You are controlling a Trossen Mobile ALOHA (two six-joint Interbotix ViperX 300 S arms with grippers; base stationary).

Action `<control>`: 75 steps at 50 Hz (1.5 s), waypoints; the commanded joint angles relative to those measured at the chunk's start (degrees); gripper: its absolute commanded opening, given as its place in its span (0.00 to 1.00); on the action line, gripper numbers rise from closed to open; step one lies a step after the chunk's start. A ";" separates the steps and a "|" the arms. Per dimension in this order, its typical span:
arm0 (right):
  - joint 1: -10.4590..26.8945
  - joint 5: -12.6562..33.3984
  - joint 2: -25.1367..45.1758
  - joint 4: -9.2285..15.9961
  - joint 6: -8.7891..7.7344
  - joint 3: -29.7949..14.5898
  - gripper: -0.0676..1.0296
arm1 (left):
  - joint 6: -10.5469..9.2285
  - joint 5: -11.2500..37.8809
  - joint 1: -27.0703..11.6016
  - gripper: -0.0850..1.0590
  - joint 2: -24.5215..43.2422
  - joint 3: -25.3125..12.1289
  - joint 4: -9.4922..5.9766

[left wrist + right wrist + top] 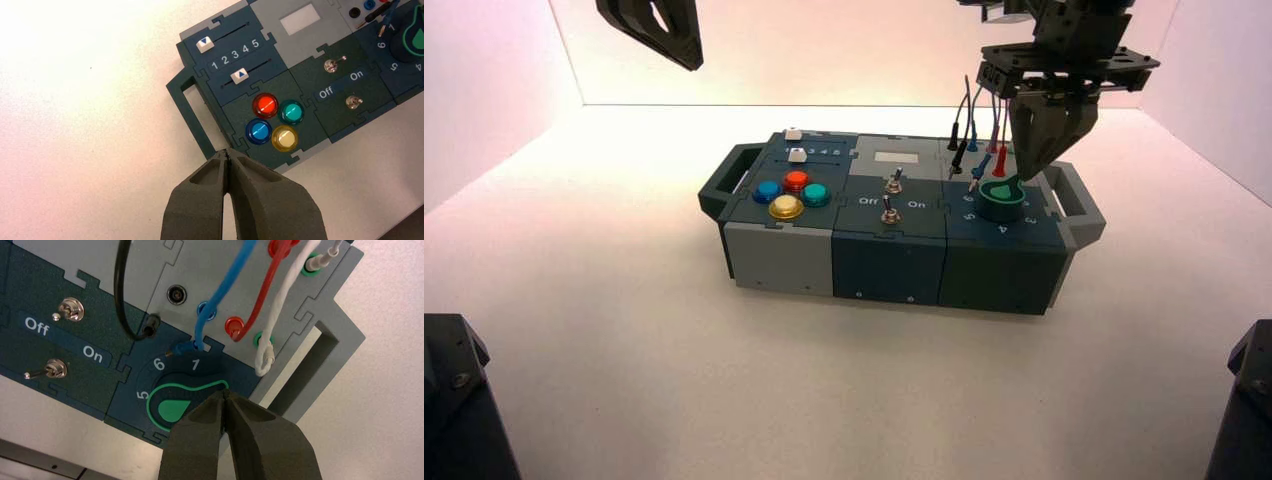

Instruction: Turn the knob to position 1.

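- Your right gripper (1036,165) hangs over the right end of the box (894,262), just above the green knob (1002,192). In the right wrist view its two fingers (197,435) are pressed together at the tips, with nothing between them.
- Those closed tips (226,396) sit right at the pointed end of the knob (175,405); you cannot tell whether they touch it.
- The knob sits on the dark right-hand panel of the box, inside a ring of numbers. The right wrist view shows 5, 6 and 1 beside it, and the pointed end lies past the 1, on the side away from the 6.
- Just beyond the knob, on the far side, you have the black (120,295), blue (227,285), red (262,290) and white (290,295) wires plugged into the grey panel.
- Your left gripper (659,28) is held high at the far left, well away from the box. The left wrist view shows its fingers (197,200) closed on nothing, above the box's left handle (192,115) and the four round buttons (274,125).
- The two toggle switches (891,198) stand in the middle panel, between the buttons and the knob.
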 commanded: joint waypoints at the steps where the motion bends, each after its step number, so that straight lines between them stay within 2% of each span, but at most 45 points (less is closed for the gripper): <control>1: -0.26 -0.26 0.09 -0.18 0.00 -1.14 0.04 | 0.35 -0.44 -0.35 0.05 -0.26 -1.85 0.09; 58: -0.26 0.00 2.37 -0.18 -0.44 -3.25 0.04 | 0.44 -0.35 -0.35 0.05 -0.26 -1.85 0.26; 68: -0.79 0.62 -1.67 -1.23 -0.26 -2.90 0.04 | 0.44 -0.62 -0.35 0.05 -0.44 -1.93 0.44; 75: -1.32 0.26 -11.51 -1.85 -0.18 -2.02 0.04 | 0.44 -1.85 -0.09 0.05 -2.46 -1.85 0.53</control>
